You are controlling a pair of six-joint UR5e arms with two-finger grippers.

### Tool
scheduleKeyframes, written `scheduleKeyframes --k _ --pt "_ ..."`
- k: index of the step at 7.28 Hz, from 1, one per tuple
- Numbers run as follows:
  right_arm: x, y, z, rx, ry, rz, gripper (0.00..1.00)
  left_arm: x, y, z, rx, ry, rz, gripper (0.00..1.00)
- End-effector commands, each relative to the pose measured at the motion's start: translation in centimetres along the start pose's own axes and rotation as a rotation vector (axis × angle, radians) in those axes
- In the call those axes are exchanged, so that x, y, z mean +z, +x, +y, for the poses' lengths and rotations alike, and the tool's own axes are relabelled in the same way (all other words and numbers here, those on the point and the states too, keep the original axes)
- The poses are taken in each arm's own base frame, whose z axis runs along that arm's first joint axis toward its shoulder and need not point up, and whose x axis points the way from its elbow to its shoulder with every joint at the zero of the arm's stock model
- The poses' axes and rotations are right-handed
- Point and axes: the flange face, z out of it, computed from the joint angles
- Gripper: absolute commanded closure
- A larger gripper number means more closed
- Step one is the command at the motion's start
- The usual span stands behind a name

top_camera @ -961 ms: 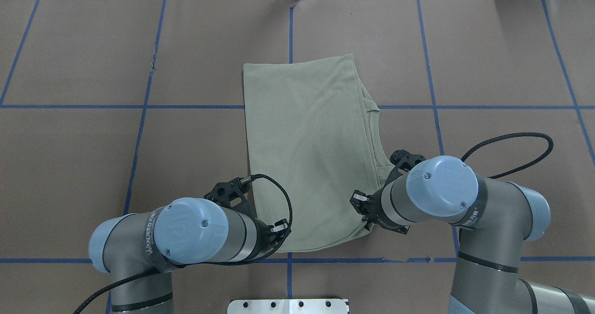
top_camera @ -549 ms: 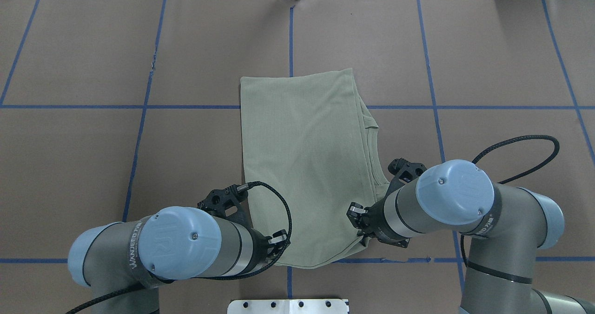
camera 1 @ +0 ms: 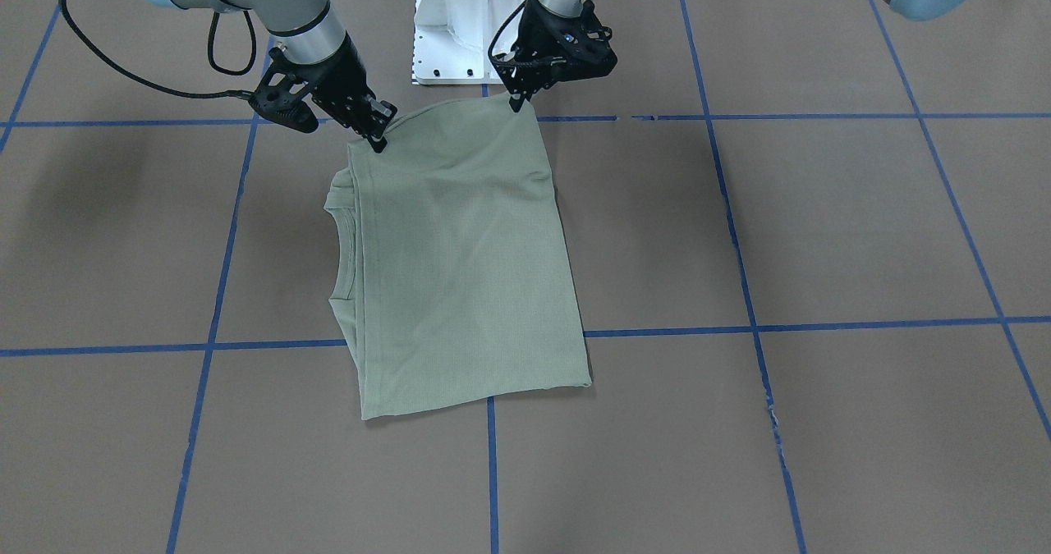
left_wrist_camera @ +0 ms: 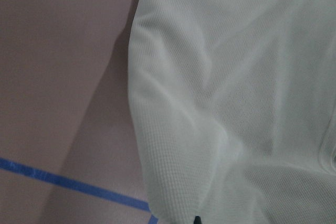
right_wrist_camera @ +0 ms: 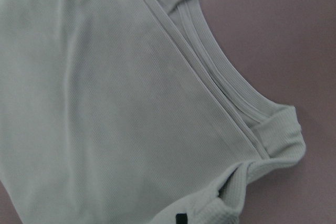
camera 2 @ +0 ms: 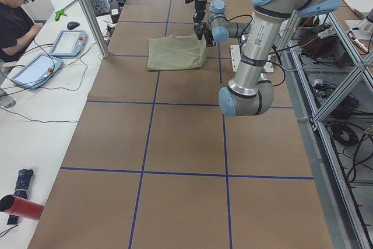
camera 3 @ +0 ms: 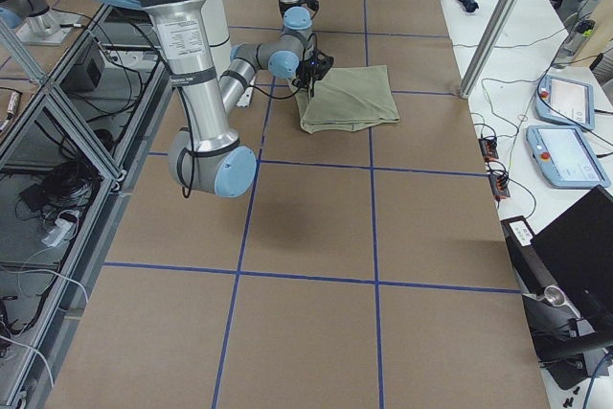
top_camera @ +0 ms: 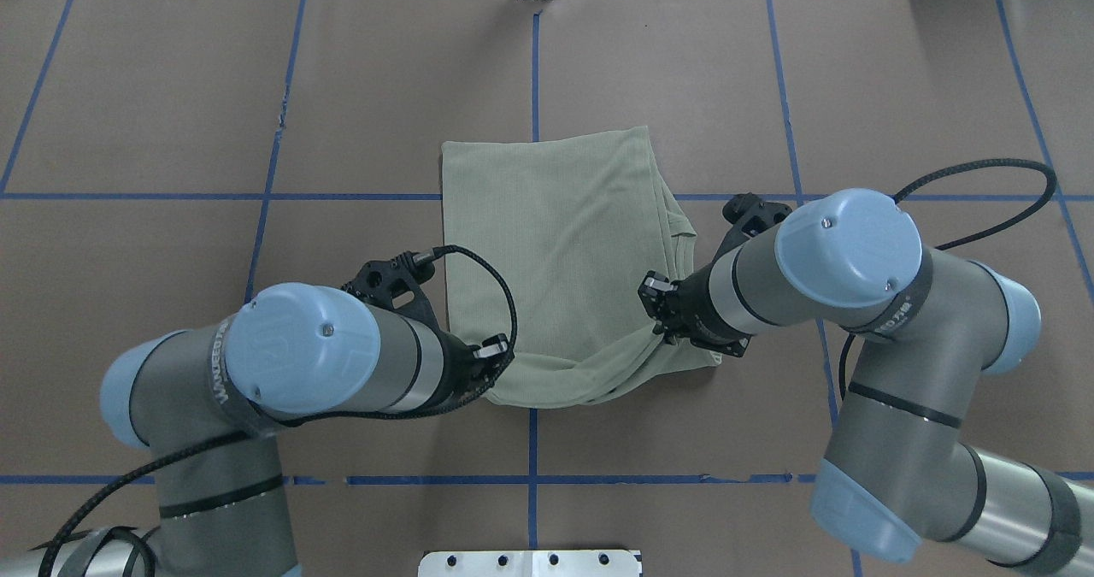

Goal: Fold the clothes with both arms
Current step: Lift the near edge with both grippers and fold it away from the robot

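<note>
The pale sage-green shirt (top_camera: 555, 252) lies folded into a tall rectangle mid-table, with its ribbed collar (right_wrist_camera: 231, 103) on its right side. It also shows in the front view (camera 1: 460, 267). My left gripper (camera 1: 517, 104) is shut on the shirt's near left corner. My right gripper (camera 1: 379, 144) is shut on the near right corner by the collar. Both hold that near edge a little above the table, so the cloth sags and bunches between them (top_camera: 581, 385). In the overhead view my wrists hide the fingertips. The left wrist view shows cloth, bare table and blue tape.
The white pedestal base (camera 1: 460, 37) stands just behind the grippers. Blue tape lines (top_camera: 533, 64) grid the brown table cover. In the left side view an operator (camera 2: 17, 10) sits by pendants (camera 2: 69, 42) off the far edge. A red cylinder (camera 2: 20, 206) lies there too.
Both arms have moved forward, away from the base, and carried the shirt's near edge up and towards its far edge. The near part of the shirt now bunches instead of lying flat.
</note>
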Motion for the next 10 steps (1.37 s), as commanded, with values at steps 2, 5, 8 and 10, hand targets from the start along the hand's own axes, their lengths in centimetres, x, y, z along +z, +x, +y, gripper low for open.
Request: scheduleKeyframes --k 2,5,8,10 --pt "-0.3 -6.0 -8.6 0.054 0.118 -0.024 1.0 -0.3 1.9 -7.0 0.005 0.097 0.047 1.0" --pt "2.8 -10.6 -13.6 0.087 0.162 0.032 1.0 0.8 5.1 -11.9 -0.034 0.164 0.053 1.0" --pt "4.7 -12.3 -14.9 0.103 0.171 0.062 1.0 3.8 4.9 -16.4 -0.062 0.206 0.052 1.0" --pt "7.3 -12.0 -16.3 0.102 0.17 0.06 1.0 4.9 6.9 -18.8 -0.092 0.231 0.035 1.0"
